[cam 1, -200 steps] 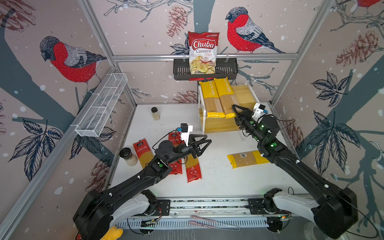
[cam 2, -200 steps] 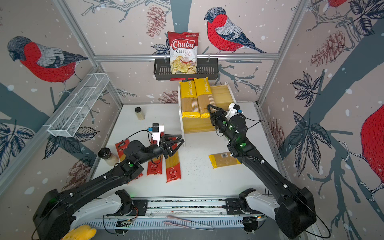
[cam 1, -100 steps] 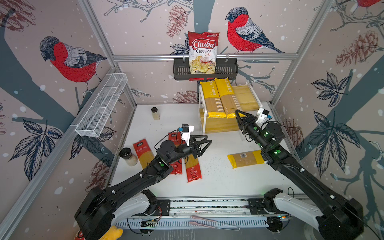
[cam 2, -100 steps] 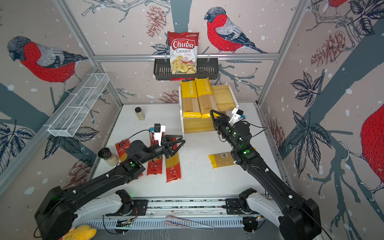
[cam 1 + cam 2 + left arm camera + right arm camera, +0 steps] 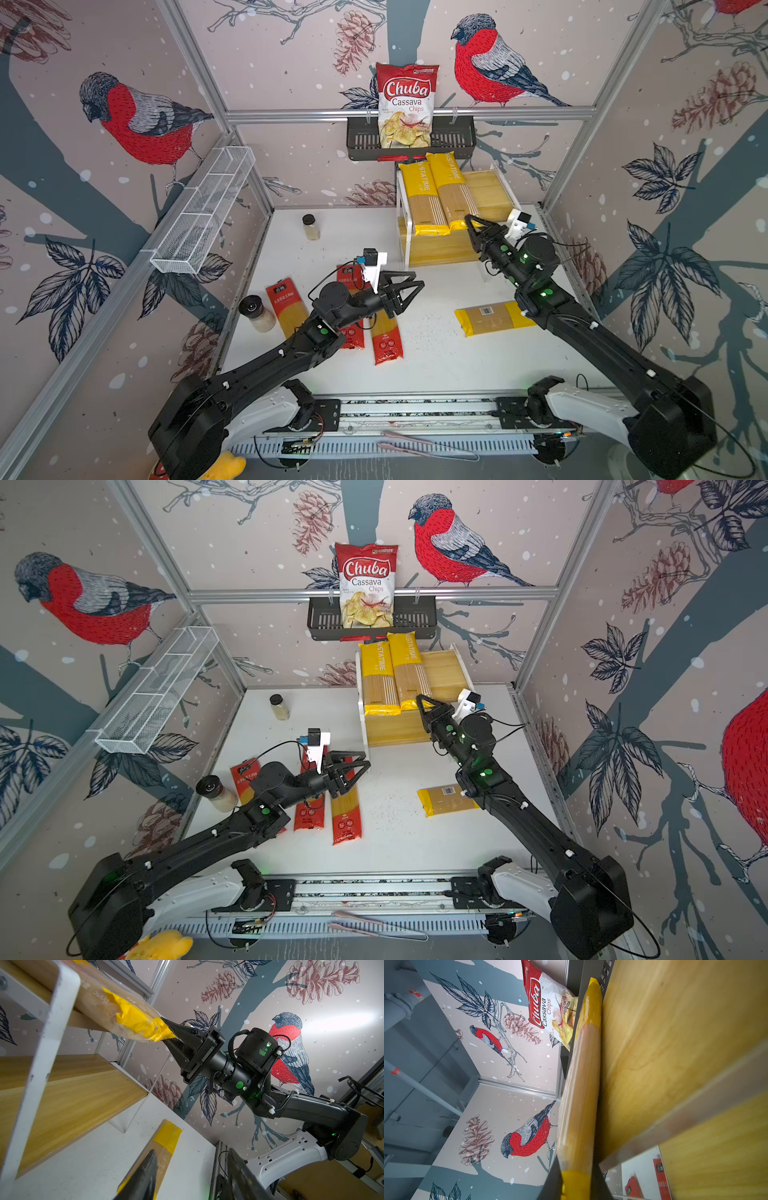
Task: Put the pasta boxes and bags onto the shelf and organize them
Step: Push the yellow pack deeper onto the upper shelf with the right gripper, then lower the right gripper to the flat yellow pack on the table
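Right gripper (image 5: 169, 1030): the jaws are pinched on the crimped near end of the right PASTATIME pack (image 5: 451, 189). This pack lies on the upper board of the shelf (image 5: 492, 193), and its held end overhangs the board's front edge.

The left PASTATIME pack (image 5: 420, 199) lies alongside it on the same board, on the side of the white frame post. Both run front to back. In both top views their far ends reach under the black wall basket (image 5: 361, 141), which holds the Chuba chips bag (image 5: 406, 104).

Left gripper (image 5: 417, 279): the jaws are partly apart and hold nothing. It hovers above the red spaghetti packs (image 5: 386, 340).

The third yellow pack (image 5: 492, 319) lies flat on the white table (image 5: 436, 365), barcode side up, just beside the right arm.

The three red packs lie flat on the table, side by side. The left arm crosses over the middle one.
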